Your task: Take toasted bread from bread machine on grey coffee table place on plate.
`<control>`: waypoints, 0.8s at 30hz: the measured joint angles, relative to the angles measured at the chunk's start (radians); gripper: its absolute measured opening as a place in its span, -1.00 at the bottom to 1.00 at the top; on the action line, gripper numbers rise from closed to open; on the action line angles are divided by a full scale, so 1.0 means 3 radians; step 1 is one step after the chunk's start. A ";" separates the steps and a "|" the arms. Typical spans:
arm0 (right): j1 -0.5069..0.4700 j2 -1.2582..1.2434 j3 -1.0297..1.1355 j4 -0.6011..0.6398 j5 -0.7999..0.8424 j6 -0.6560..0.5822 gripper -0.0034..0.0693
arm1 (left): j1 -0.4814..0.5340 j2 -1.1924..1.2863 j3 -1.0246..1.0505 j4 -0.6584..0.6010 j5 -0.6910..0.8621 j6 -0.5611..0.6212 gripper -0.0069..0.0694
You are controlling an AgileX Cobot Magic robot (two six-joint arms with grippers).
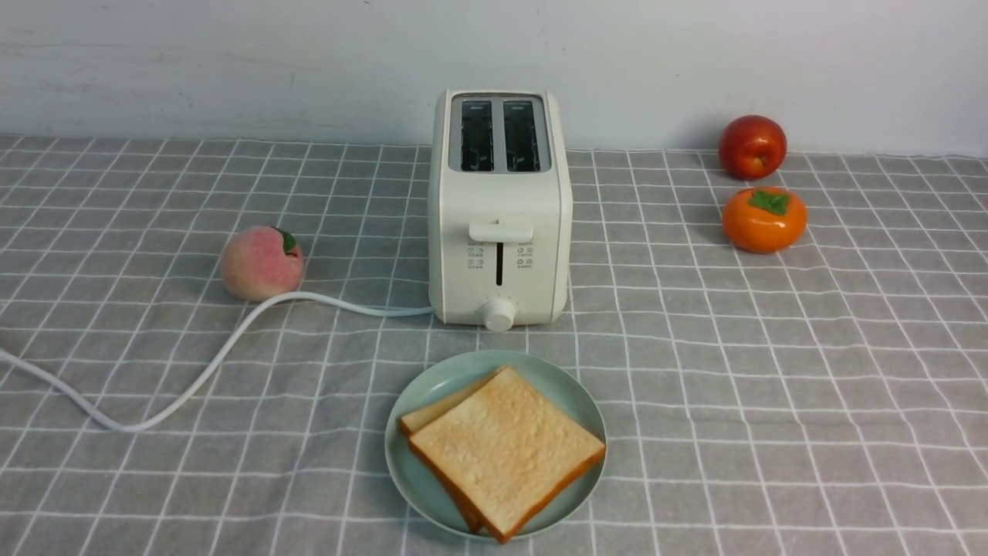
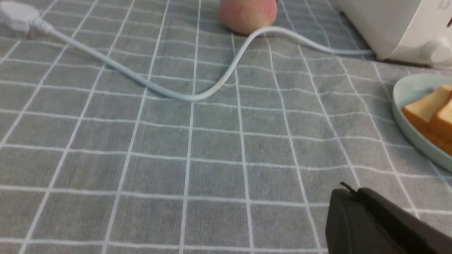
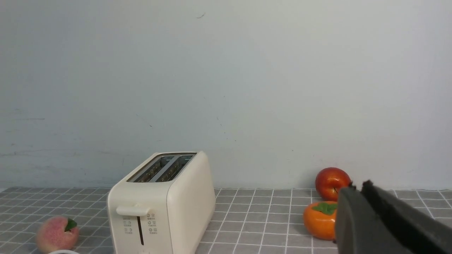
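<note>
The two slices of toasted bread lie overlapped on the pale green plate (image 1: 423,384), the top slice (image 1: 505,448) over the lower one (image 1: 434,411). The plate sits on the grey checked coffee table (image 1: 772,386) just in front of the cream bread machine (image 1: 500,208), whose two slots are empty and dark. Neither gripper shows in the front view. My left gripper (image 2: 353,192) is shut and empty, low over the cloth beside the plate (image 2: 406,88) and toast (image 2: 429,106). My right gripper (image 3: 358,187) is shut and empty, raised, facing the bread machine (image 3: 162,208).
A peach (image 1: 261,262) lies left of the toaster, with the white cord (image 1: 201,371) curving past it to the left edge. A red apple (image 1: 752,147) and an orange persimmon (image 1: 764,220) sit at the back right. A wall stands behind the table.
</note>
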 joint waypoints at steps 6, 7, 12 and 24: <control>0.0000 0.0000 0.0000 0.0000 0.0000 0.0000 -0.80 | 0.0000 0.0000 0.0003 0.0011 0.0013 0.0000 -0.82; 0.0000 0.0000 0.0000 0.0000 0.0000 0.0000 -0.79 | 0.0000 0.0000 0.0003 0.0011 0.0013 0.0000 -0.82; 0.0000 0.0000 0.0000 0.0000 0.0000 0.0000 -0.78 | 0.0000 0.0000 0.0003 0.0013 0.0013 0.0000 -0.81; 0.0000 0.0000 0.0000 0.0004 0.0000 0.0003 -0.73 | 0.0000 0.0000 0.0003 0.0013 0.0013 0.0000 -0.77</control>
